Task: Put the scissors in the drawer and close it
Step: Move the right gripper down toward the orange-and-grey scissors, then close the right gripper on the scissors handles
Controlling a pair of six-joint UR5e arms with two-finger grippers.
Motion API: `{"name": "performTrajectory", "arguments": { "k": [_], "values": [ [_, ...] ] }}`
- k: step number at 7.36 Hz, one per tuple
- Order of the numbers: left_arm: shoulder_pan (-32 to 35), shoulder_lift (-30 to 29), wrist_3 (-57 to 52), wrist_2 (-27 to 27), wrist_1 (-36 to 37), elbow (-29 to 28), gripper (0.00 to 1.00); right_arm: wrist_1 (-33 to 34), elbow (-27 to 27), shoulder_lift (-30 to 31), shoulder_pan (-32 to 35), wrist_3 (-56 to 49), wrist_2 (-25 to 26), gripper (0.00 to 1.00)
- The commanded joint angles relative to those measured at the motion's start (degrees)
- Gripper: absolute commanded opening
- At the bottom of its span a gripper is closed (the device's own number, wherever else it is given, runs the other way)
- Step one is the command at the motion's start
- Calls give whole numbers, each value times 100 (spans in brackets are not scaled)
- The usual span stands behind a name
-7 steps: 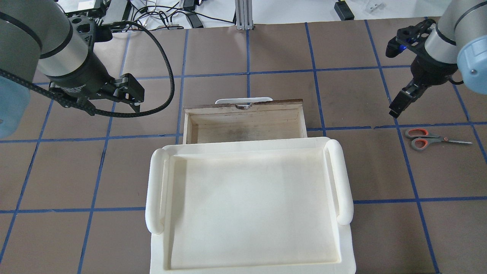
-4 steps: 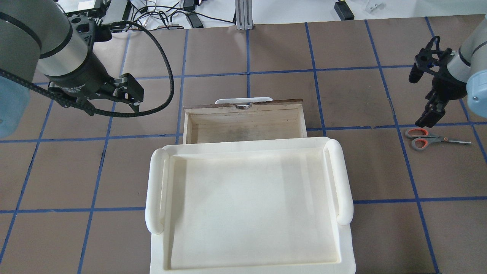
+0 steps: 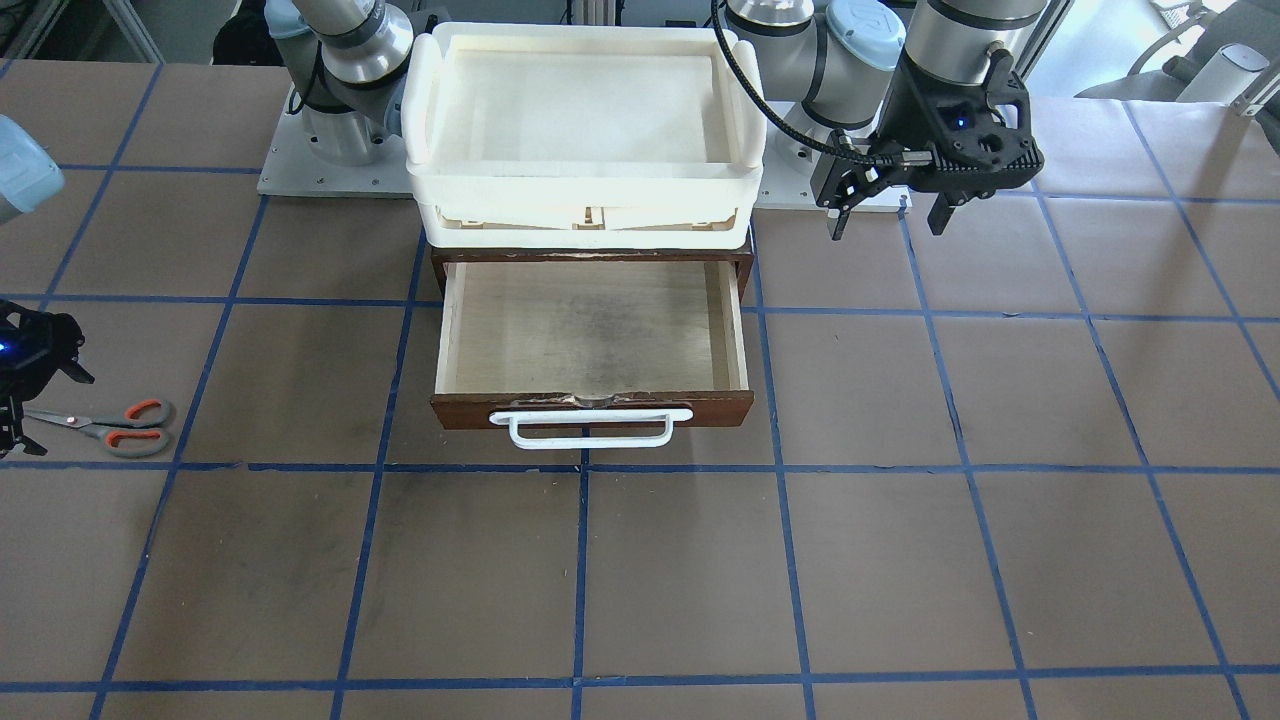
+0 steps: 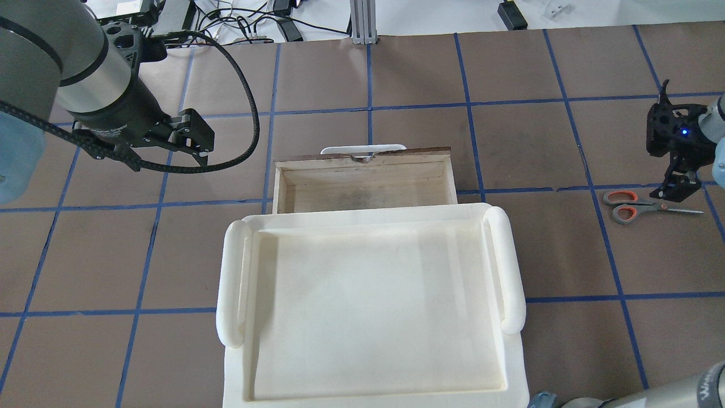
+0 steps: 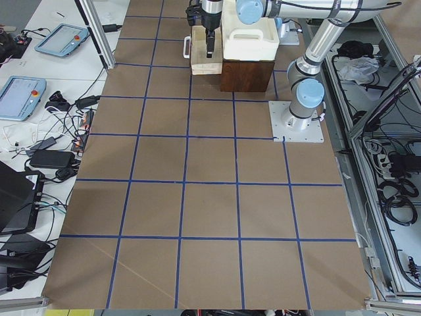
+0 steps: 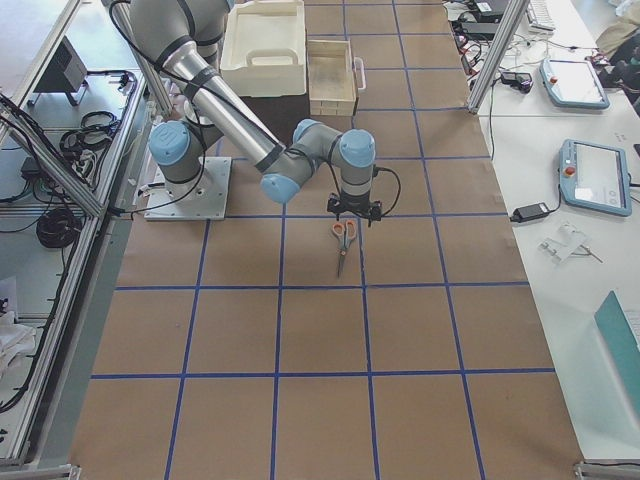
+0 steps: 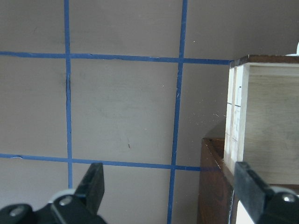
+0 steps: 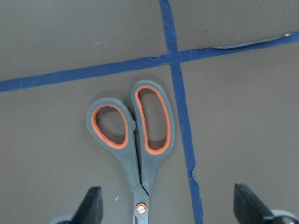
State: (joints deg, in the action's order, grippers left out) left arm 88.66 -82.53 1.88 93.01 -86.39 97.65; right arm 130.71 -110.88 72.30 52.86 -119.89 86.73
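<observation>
The scissors (image 4: 645, 208) lie flat on the table at the far right, handles toward the drawer; they also show in the front view (image 3: 110, 426) and the right wrist view (image 8: 135, 149). My right gripper (image 4: 675, 190) is open and empty, low over the scissors, with the pivot between its fingers (image 8: 92, 205). The drawer (image 4: 362, 162) is pulled open and empty, its white handle (image 3: 590, 430) at the front. My left gripper (image 4: 195, 141) is open and empty, hovering beside the drawer's left side (image 7: 170, 186).
A cream plastic tray (image 4: 229, 283) sits on top of the dark-brown cabinet (image 3: 590, 255) that holds the drawer. Blue tape lines grid the brown table. Cables and devices lie beyond the far table edge (image 4: 249, 22).
My right gripper has moved right and down, from above the table beyond the scissors to just over them. The left arm, drawer and scissors have not moved.
</observation>
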Motion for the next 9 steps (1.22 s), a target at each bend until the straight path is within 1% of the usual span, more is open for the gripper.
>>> {"name": "performTrajectory", "arguments": {
  "k": [1, 2, 4, 5, 6, 7, 9],
  "values": [
    [-7, 0, -4, -3, 0, 0, 100, 42, -73, -215, -66, -841, 27, 99],
    [-7, 0, -4, -3, 0, -9, 100, 68, -169, -259, -74, -1009, 62, 99],
    [-7, 0, 5, 6, 0, -9, 100, 340, -223, -408, -75, -1010, 185, 99],
    [-7, 0, -4, -2, 9, -9, 100, 602, -232, -540, -75, -993, 386, 97],
    [-7, 9, -4, 24, 0, -9, 100, 726, -232, -619, -75, -1001, 397, 93],
    [-7, 0, -4, 41, 17, -9, 100, 701, -241, -629, -75, -1010, 406, 84],
    [-7, 0, -4, 50, 0, -53, 100, 657, -241, -620, -75, -1028, 406, 59]
  ]
}}
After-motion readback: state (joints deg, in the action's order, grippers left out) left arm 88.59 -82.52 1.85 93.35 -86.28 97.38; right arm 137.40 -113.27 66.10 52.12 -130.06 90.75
